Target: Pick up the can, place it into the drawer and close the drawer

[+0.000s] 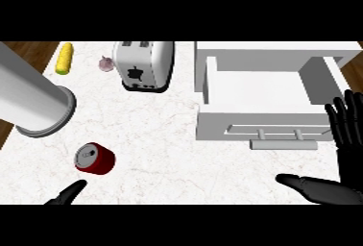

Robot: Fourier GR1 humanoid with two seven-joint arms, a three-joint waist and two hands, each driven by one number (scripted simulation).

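Left hand [68,192] barely pokes in at the lower edge, mostly cut off, so its pose can't be told. Right hand [349,161], clipped by the right edge, has its fingers straight and spread, thumb out. Red can [94,158] sits on the counter [177,144], just beyond the left hand. Drawer [259,91] stands open, only its white floor showing.

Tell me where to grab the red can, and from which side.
Wrap the can round its red side wall, about mid-height, with the left hand coming from the near-left. It stands upright, lid up, with bare counter all round it, and that hand is the nearer one.
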